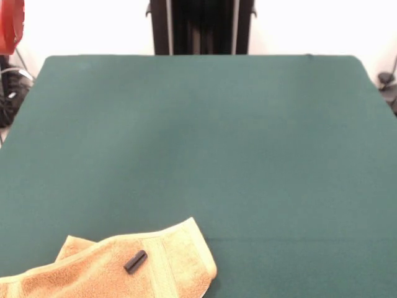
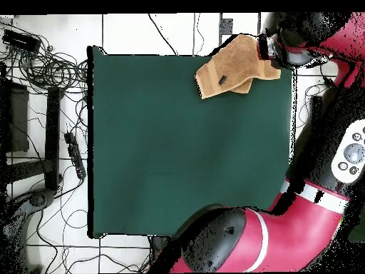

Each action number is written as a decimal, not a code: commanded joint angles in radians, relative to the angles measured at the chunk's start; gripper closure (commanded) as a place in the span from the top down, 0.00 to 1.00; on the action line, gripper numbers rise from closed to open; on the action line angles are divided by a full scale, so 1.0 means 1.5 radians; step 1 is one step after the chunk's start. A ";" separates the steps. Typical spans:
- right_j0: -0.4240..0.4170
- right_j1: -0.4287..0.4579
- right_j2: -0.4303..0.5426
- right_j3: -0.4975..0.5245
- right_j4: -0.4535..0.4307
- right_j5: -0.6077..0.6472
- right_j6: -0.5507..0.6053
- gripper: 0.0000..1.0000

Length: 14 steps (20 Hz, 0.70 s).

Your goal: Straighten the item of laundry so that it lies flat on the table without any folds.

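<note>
The item of laundry, a golden-orange terry towel, lies crumpled at the table's near left corner in the front view, folded over itself and running out of the picture. Its ribbed band shows near the right end. From overhead the towel sits at the top right corner of the table, partly hanging past the far edge. My gripper is well above the towel's right edge, at the end of the red arm. It does not grip the cloth.
A small black cylinder rests on the towel, also seen from overhead as the black cylinder. A red part of the arm shows at the front view's top left. Cables and stands lie on the floor beside the table.
</note>
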<state>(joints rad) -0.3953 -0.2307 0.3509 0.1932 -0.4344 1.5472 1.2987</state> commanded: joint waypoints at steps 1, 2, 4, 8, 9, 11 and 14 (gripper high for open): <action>0.005 -0.015 -0.008 0.005 -0.058 0.158 0.187 0.00; -0.001 -0.013 0.003 -0.005 -0.064 0.159 0.183 0.00; -0.024 -0.008 0.057 -0.036 -0.102 0.164 0.170 0.00; -0.115 -0.028 0.315 -0.062 -0.343 0.269 0.040 0.00; -0.142 -0.035 0.394 -0.058 -0.410 0.292 0.001 0.00; -0.200 -0.040 0.562 -0.050 -0.548 0.331 -0.103 0.00; -0.280 -0.017 0.774 -0.050 -0.714 0.360 -0.283 0.00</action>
<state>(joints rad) -0.6626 -0.2979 0.8903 0.0739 -1.1129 1.8955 1.2869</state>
